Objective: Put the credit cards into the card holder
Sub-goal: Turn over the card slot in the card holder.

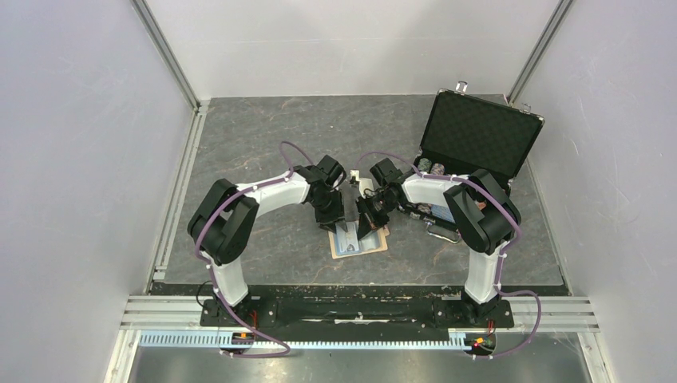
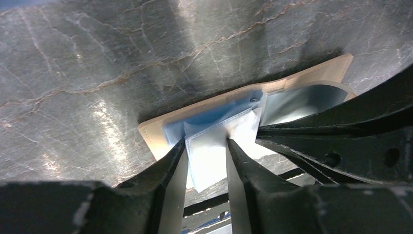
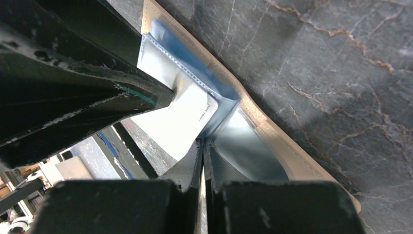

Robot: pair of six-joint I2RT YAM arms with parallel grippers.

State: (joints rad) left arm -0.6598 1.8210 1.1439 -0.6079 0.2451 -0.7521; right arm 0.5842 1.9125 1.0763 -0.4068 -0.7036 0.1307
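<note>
**Left gripper (image 2: 206,144).** Its fingers (image 2: 170,176) stand apart by about half the width of one credit card (image 2: 207,165). They are too close together to grip the card across its short side. The card's leading end sits inside a light-blue pocket of the card holder (image 2: 155,137).

**Right gripper (image 3: 202,143).** Its fingers (image 3: 187,171) are pressed almost together, with only a thin pale slit between them. The tips meet at the raised edge of a blue pocket leaf, just beside the card. Whether they pinch that leaf cannot be told. The two grippers come in from opposite sides and nearly touch over the holder.

**Card holder.** It lies open and flat, tan outer face down and blue lining up. It sits midway between the left and right edges of the worktop (image 2: 97,58), nearer the near edge than the far one.

**Surface and surroundings.** The worktop is dark grey with thin tan veins and a dull sheen. A black case (image 1: 479,132) stands along the right edge toward the far right corner. Its lid is raised and shows dimpled foam, and round chips (image 1: 431,167) sit in its base. Pale walls (image 1: 80,120) enclose the left, far and right sides. Metal rails (image 1: 177,183) run along the left edge.
</note>
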